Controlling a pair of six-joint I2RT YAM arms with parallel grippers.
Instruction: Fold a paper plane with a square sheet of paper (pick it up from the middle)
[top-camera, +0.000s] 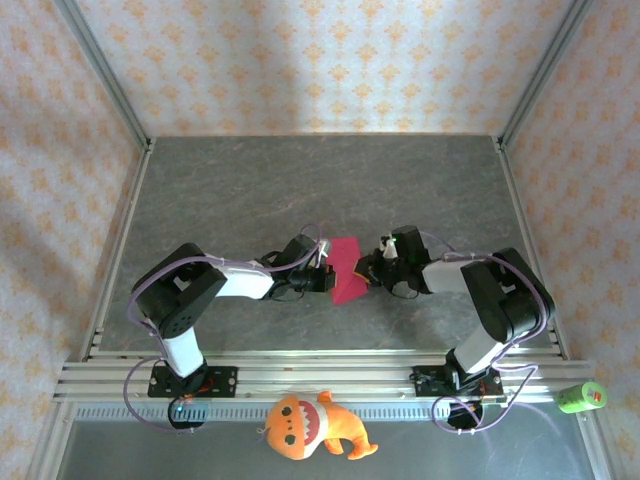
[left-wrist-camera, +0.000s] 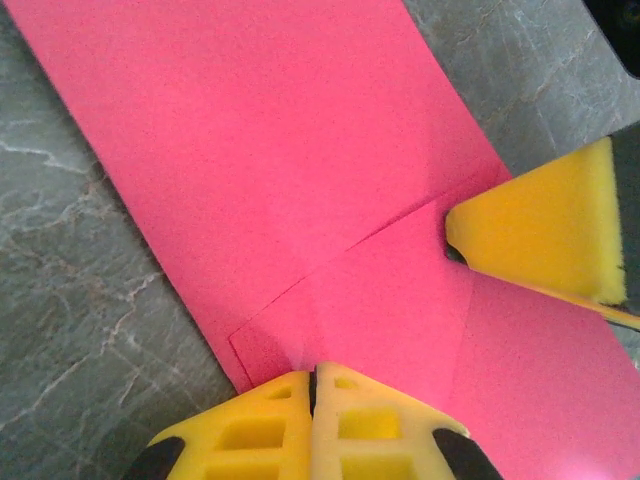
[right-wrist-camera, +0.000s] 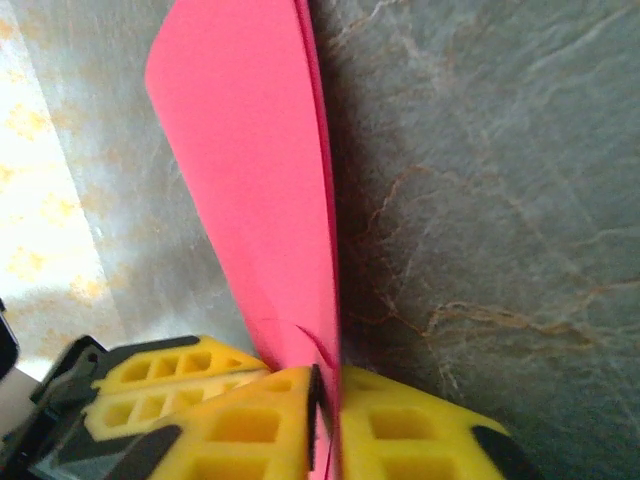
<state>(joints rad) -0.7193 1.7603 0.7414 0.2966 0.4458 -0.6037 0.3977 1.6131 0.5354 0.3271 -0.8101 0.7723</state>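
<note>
**A:** Quick, near to far. What's by the rail?

**B:** There's an orange plush toy at the near edge, in front of the rail and between your two arm bases. A green cylinder lies at the rail's right end.

**A:** Your left hand?

**B:** Your left hand is closed tight. In its wrist view the fingers meet on the edge of the square sheet of paper, and a crease runs out from them. It looks pinched.

**A:** Right one?

**B:** Your right hand is clamped too. The paper's edge is nipped between its yellow fingers, and the sheet runs away from them almost edge-on.

**A:** Where's the sheet?

**B:** In the middle of the tabletop, held between your two hands. It's folded to a narrower slanted strip, with a flap lying over it. In the left wrist view, one yellow finger of your right hand reaches the flap's edge.

**A:** Beyond that?

**B:** Grey marbled tabletop, then patterned walls.
</note>
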